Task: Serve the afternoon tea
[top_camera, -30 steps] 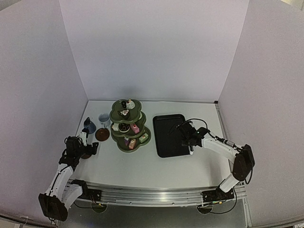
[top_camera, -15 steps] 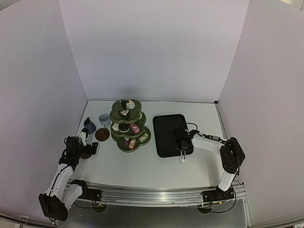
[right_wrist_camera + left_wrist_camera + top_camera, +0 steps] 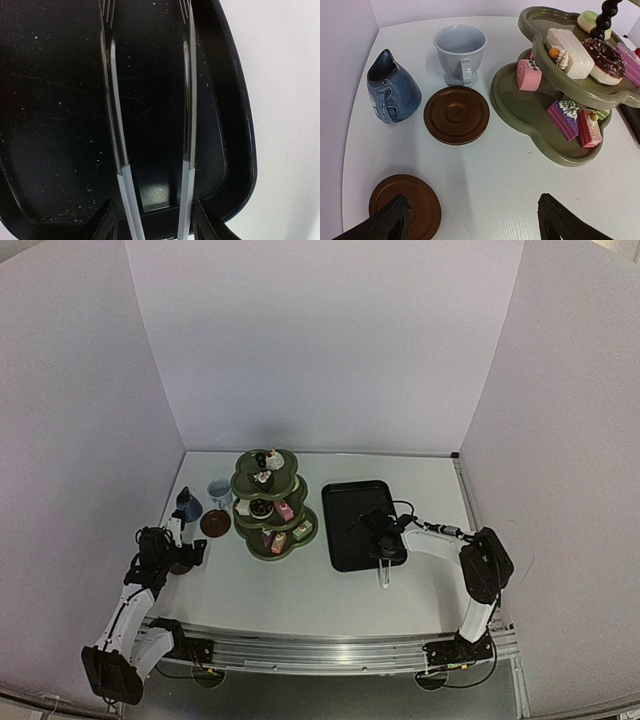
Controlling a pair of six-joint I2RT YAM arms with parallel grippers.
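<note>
Behind the far saucer (image 3: 456, 115), pale cup (image 3: 460, 52) upright (handle toward that saucer)

Arm links: the left arm (image 3: 125, 615) and the right arm (image 3: 445, 545) wear smooth white rounded shells, joined by black cylindrical joints.
Right elbow: a bulky black housing (image 3: 485, 565), the darkest and thickest part of that arm.
Bases: black blocks, the left base (image 3: 105, 675) and the right base (image 3: 447, 650), by a ribbed silver rail (image 3: 310, 652).
Cables: thin black cables (image 3: 405, 508) loop beside the right wrist.
Left tool (image 3: 470, 220): matte black, with angular, wedge-shaped fingers (image 3: 390, 220).
Right tool (image 3: 155, 222): black, with tapered fingers (image 3: 106, 222) ending in blunt tips.
</note>
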